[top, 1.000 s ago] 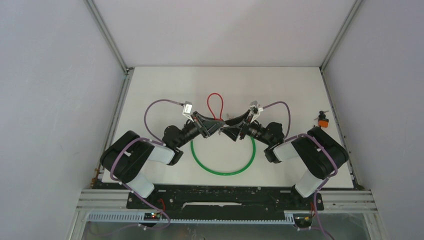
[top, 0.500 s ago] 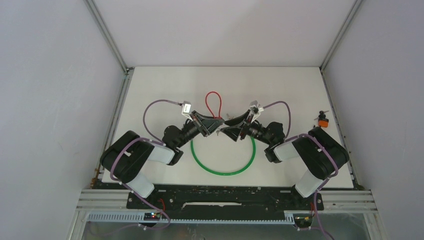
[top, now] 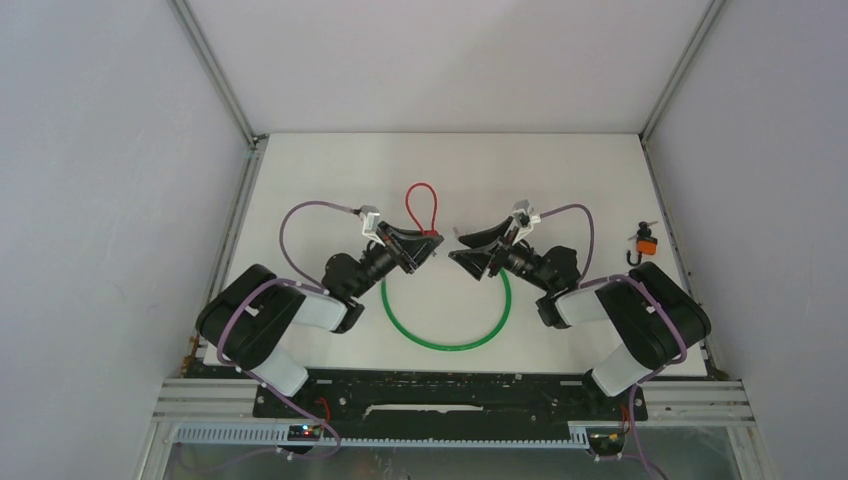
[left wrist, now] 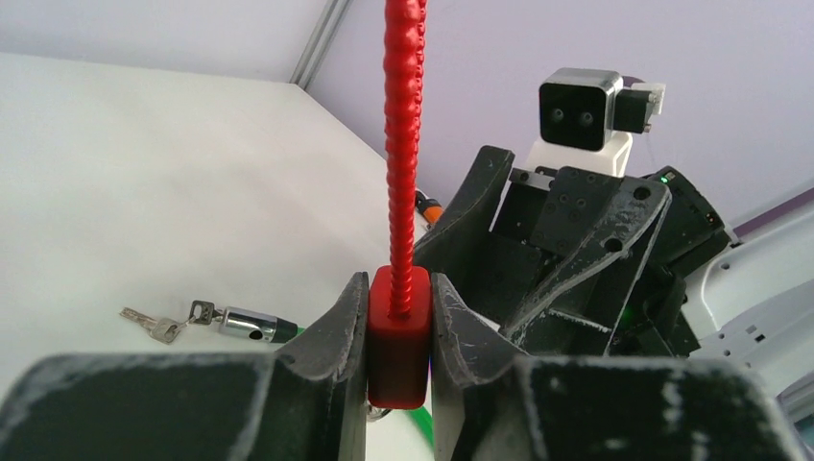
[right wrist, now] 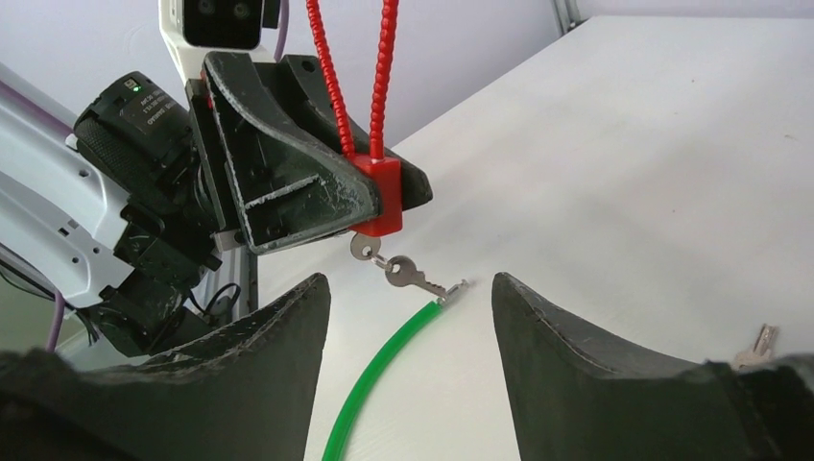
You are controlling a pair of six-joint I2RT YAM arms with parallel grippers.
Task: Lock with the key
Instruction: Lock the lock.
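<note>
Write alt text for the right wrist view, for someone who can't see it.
The left hand grips a red cable lock, its ribbed loop rising, keys just below it. The right hand, open, frames a green cable on the table.

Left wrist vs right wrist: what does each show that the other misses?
Left wrist only: a silver lock barrel and the right arm's wrist camera. Right wrist only: keys hanging below the red lock body, and both strands of the red cable. Both: the red lock body clamped in the left gripper jaws.
</note>
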